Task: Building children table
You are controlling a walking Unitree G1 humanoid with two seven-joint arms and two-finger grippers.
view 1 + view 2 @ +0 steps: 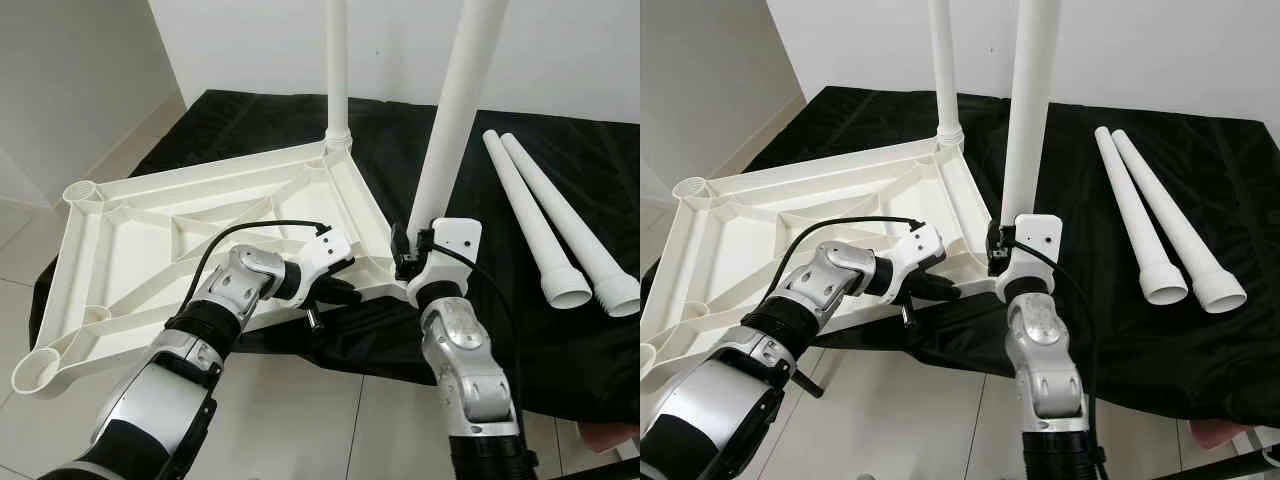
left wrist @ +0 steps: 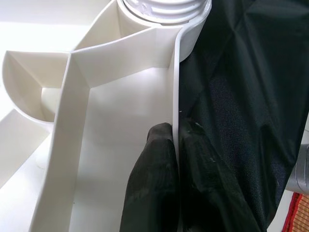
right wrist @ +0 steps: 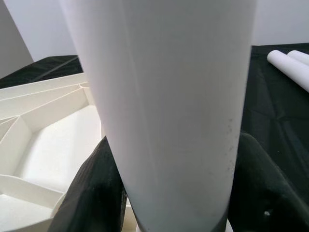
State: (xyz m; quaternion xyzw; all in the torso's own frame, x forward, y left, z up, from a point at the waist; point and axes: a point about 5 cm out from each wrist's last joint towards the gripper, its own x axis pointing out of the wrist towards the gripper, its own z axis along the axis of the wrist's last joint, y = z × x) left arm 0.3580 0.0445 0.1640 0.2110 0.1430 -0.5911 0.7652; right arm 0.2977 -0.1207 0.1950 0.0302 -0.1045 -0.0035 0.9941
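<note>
A white plastic tabletop (image 1: 150,250) lies upside down, ribs up, on a black cloth. One white leg (image 1: 337,70) stands upright in its far corner socket. My right gripper (image 1: 412,262) is shut on a second white leg (image 1: 455,110) near its base, holding it upright at the near corner socket; its black fingers (image 3: 91,193) flank the leg. My left gripper (image 1: 335,292) is shut on the tabletop's near rim (image 2: 175,111), one finger inside and one finger (image 2: 207,188) outside it. Two more white legs (image 1: 545,215) lie side by side on the cloth to the right.
The black cloth (image 1: 560,330) covers a table under the parts and ends at pale tiles (image 1: 300,420) near me. White walls stand behind and to the left. A red-patterned edge (image 1: 605,435) shows at the lower right.
</note>
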